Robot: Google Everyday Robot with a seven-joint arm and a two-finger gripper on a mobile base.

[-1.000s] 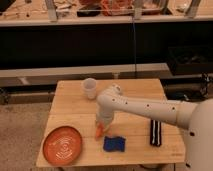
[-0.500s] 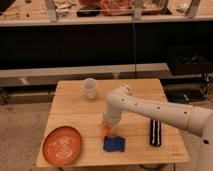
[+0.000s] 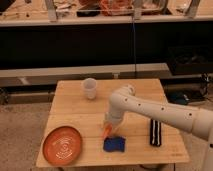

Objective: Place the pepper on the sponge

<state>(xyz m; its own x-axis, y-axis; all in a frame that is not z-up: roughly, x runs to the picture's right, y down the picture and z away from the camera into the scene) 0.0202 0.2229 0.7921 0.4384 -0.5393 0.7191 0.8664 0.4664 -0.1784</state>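
On the wooden table (image 3: 75,107) my gripper (image 3: 109,125) hangs at the end of the white arm, just above and left of the blue sponge (image 3: 114,144). The orange pepper (image 3: 107,131) sits at the gripper's tip, pointing down, its lower end close to the sponge's upper left corner. Whether the pepper touches the sponge cannot be told.
A round orange plate (image 3: 62,144) lies at the table's front left. A white cup (image 3: 89,88) stands at the back. A black oblong block with white stripes (image 3: 156,132) lies to the right of the sponge. Dark shelving runs behind the table.
The arm has carried the pepper slightly to the right, near the sponge's upper left corner.
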